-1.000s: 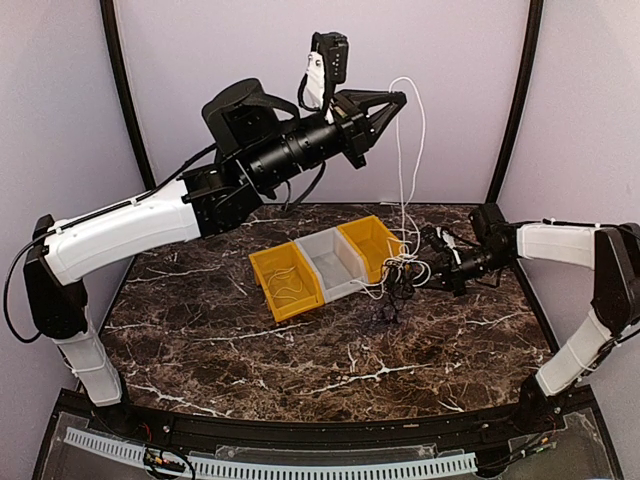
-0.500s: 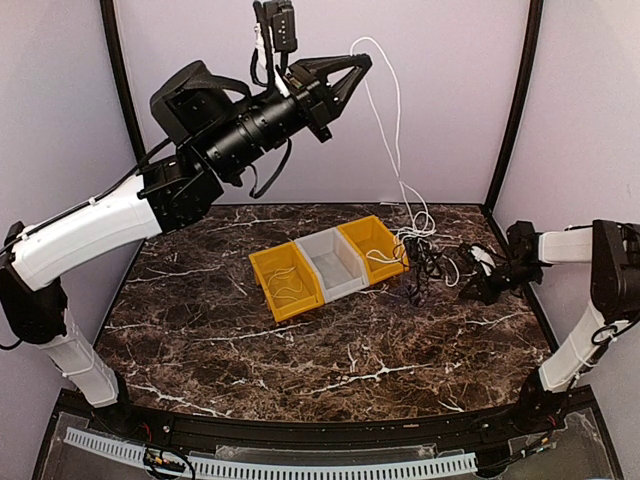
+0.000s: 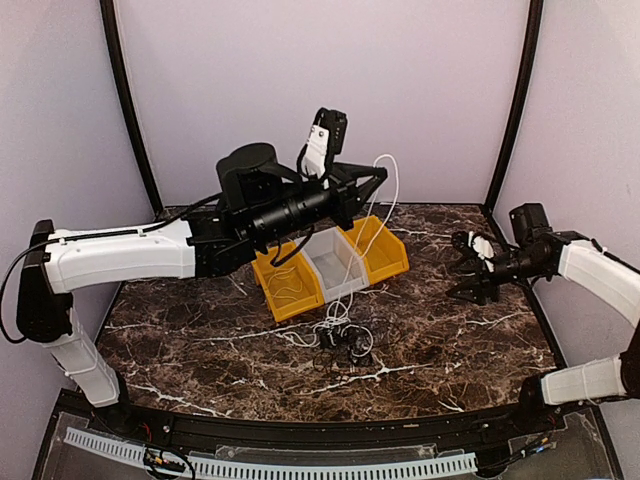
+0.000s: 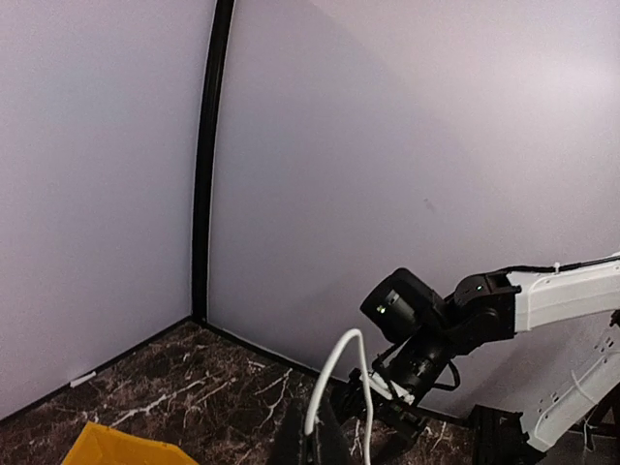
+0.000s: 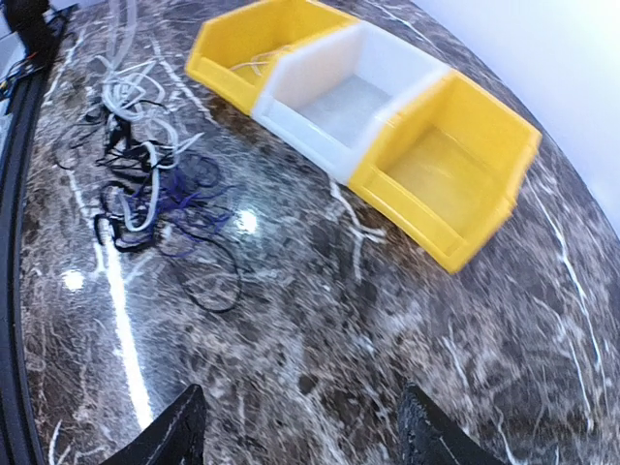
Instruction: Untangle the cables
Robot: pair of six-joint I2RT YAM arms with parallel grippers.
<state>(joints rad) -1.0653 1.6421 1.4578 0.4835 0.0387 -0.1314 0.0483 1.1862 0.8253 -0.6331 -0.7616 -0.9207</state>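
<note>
My left pincer clamps the white cable. My right pincer is spread apart, empty. Pulling may tighten the tangle below.

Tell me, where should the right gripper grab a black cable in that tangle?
Take the loose black loop that sticks out of the tangle toward the right gripper, coming from above on that side. It lies flat and clear of the white cable held by the left gripper, so open jaws could probably straddle it.
</note>
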